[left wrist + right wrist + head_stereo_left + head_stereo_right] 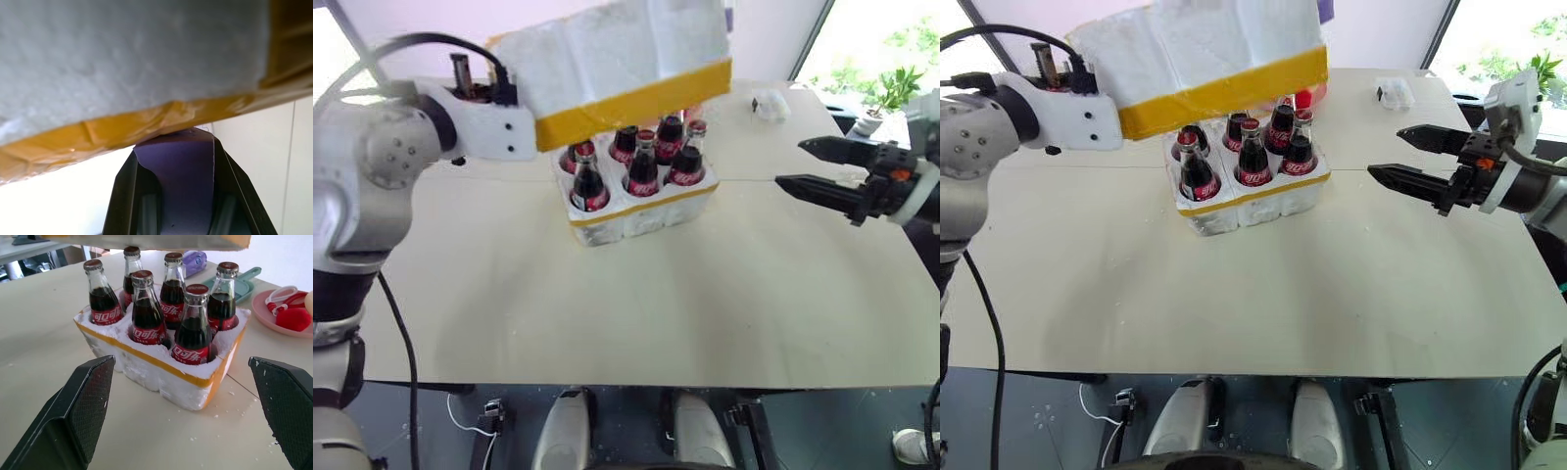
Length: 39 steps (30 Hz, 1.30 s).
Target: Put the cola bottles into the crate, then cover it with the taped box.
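Styrofoam taped box [617,64], clamped in the left gripper [494,93], hangs over six cola bottles [642,162] in the crate [641,211]; right gripper [803,164] spread wide, empty.

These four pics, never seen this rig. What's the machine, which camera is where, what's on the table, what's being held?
It's a humanoid robot with two arms, each ending in a two-fingered black gripper. The two wide pictures come from a stereo camera on its head, looking down over the table. The other two come from cameras on the wrists, looking along each gripper's fingers.

On the table sits the crate, a low foam tray with six cola bottles standing in it. The left gripper is shut on the taped box, held in the air above the bottles. The right gripper is open and holds nothing, off to the crate's right.
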Each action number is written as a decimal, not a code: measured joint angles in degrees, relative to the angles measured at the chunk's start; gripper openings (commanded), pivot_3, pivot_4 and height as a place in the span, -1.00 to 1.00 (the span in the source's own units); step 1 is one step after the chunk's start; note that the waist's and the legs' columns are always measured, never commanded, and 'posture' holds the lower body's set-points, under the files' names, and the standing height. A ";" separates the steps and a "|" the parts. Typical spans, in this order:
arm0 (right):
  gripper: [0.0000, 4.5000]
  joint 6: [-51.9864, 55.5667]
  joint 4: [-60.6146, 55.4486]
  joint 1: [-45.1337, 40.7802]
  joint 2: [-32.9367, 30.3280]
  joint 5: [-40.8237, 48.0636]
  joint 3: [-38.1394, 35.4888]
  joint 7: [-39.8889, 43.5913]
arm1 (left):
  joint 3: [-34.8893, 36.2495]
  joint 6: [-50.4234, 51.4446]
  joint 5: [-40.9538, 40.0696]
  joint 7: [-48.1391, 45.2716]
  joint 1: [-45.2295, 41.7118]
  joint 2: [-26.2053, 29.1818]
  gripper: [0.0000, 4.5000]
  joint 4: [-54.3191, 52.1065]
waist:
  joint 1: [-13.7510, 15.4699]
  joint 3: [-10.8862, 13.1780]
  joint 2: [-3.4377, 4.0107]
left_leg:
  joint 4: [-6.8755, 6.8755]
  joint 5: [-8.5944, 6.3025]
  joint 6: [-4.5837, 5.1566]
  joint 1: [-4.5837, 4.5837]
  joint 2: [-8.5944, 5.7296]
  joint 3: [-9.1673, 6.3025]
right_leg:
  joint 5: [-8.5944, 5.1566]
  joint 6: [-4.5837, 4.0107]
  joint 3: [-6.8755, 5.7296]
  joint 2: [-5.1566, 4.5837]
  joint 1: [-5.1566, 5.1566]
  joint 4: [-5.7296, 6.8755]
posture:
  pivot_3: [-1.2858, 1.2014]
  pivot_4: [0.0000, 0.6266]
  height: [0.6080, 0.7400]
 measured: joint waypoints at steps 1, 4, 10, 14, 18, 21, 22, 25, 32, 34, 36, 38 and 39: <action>1.00 -0.01 -0.08 0.00 0.01 0.04 -0.17 -0.24 | -0.20 -0.45 0.71 -0.07 -0.68 -0.03 -0.83 0.35 | -0.03 0.00 0.00 | 0.00 0.00 0.00 0.00 0.00 -0.01 | 0.00 0.00 0.00 0.00 0.00 -0.01 | 0.03 -0.52 0.94; 1.00 -0.17 -0.05 0.03 0.55 0.04 -0.25 -0.97 | -0.68 -2.03 1.39 -0.49 -3.12 -0.10 -0.83 2.36 | -0.15 0.00 0.00 | -0.01 0.00 0.00 0.00 0.00 -0.01 | 0.00 0.00 0.00 0.00 0.00 -0.01 | 0.03 -0.52 0.94; 1.00 -1.45 0.30 0.03 2.37 -0.04 -0.16 -2.04 | -1.85 -2.93 2.09 -2.60 -4.59 -1.96 -0.83 2.17 | -0.21 0.00 0.00 | -0.01 0.00 0.00 -0.01 0.00 0.00 | 0.00 0.00 0.00 0.00 -0.01 -0.02 | 0.03 -0.52 0.94; 1.00 -2.44 1.26 0.03 3.00 -0.15 -0.13 -2.53 | -3.03 -3.04 3.03 -4.95 -3.27 -2.30 -0.83 -0.59 | -0.17 0.00 0.00 | -0.01 0.00 0.00 -0.01 0.00 -0.01 | 0.00 0.00 0.00 0.00 -0.01 -0.02 | 0.03 -0.52 0.94; 1.00 -3.14 1.60 -0.11 3.38 -0.35 0.10 -2.84 | -2.92 -3.51 5.09 -6.48 -0.92 -1.43 -0.83 -3.27 | -0.22 0.00 0.00 | -0.03 0.00 0.01 0.00 0.00 -0.01 | 0.00 0.00 0.00 0.01 -0.01 -0.03 | 0.03 -0.52 0.94; 1.00 -3.60 1.83 0.09 3.71 -0.49 0.22 -3.08 | -2.88 -3.90 7.59 -6.49 3.98 0.14 -0.83 -5.66 | -0.46 -0.03 0.05 | -0.04 -0.01 0.01 0.03 0.01 0.00 | 0.00 0.00 0.02 0.02 -0.01 -0.02 | 0.03 -0.52 0.94; 1.00 -3.64 1.84 0.11 3.74 -0.51 0.32 -3.08 | -2.90 -4.12 8.34 -6.10 4.90 0.02 -0.61 -5.81 | -0.46 -0.03 0.05 | -0.03 -0.01 0.02 0.04 0.02 -0.01 | 0.00 0.00 0.01 0.03 -0.01 -0.02 | 0.03 -0.52 0.94; 1.00 -3.89 1.83 0.30 3.63 -0.67 0.53 -2.71 | -2.99 -5.14 9.71 -4.97 6.02 -0.49 0.02 -5.54 | -0.35 -0.03 0.06 | -0.03 -0.01 0.02 0.03 0.01 0.00 | 0.00 0.00 0.03 0.03 -0.01 -0.02 | 0.03 -0.52 0.94; 1.00 -4.15 1.80 1.34 2.53 -1.72 1.35 -0.79 | -2.59 -7.57 9.28 -2.59 8.05 -3.06 0.93 -4.83 | -0.13 -0.02 0.04 | 0.00 -0.01 0.02 0.01 0.00 -0.01 | 0.00 0.00 0.03 0.02 0.00 -0.02 | 0.03 -0.52 0.94; 1.00 -4.26 1.91 1.26 2.17 -2.21 1.41 -0.66 | -0.24 -8.42 7.61 -1.30 10.60 -3.11 0.93 -5.74 | -0.21 -0.02 0.05 | -0.01 -0.01 0.02 0.01 0.01 -0.01 | 0.00 0.00 0.03 0.02 -0.01 -0.03 | 0.03 -0.52 0.94; 1.00 -4.48 2.27 1.26 2.06 -2.39 1.48 -0.47 | 2.93 -8.09 4.40 -1.47 14.43 -3.21 0.93 -7.49 | -0.43 -0.02 0.05 | -0.04 -0.01 0.02 0.02 0.02 -0.01 | 0.00 0.00 0.03 0.02 -0.02 -0.03 | 0.03 -0.52 0.94; 1.00 -4.79 2.54 1.62 1.87 -2.66 1.42 0.00 | 7.51 -4.03 -1.67 -4.08 20.05 -4.75 0.93 -11.37 | -0.55 -0.03 0.07 | -0.03 -0.01 0.03 0.02 0.02 -0.02 | -0.01 -0.01 0.02 0.02 -0.02 -0.01 | 0.03 -0.52 0.94; 1.00 -4.92 2.46 1.77 1.79 -2.71 1.46 0.35 | 10.30 -1.02 -5.55 -6.15 22.86 -5.81 0.93 -13.36 | -0.55 -0.03 0.07 | -0.03 -0.01 0.03 0.02 0.03 -0.03 | -0.01 -0.01 0.02 0.03 -0.02 -0.03 | 0.03 -0.52 0.94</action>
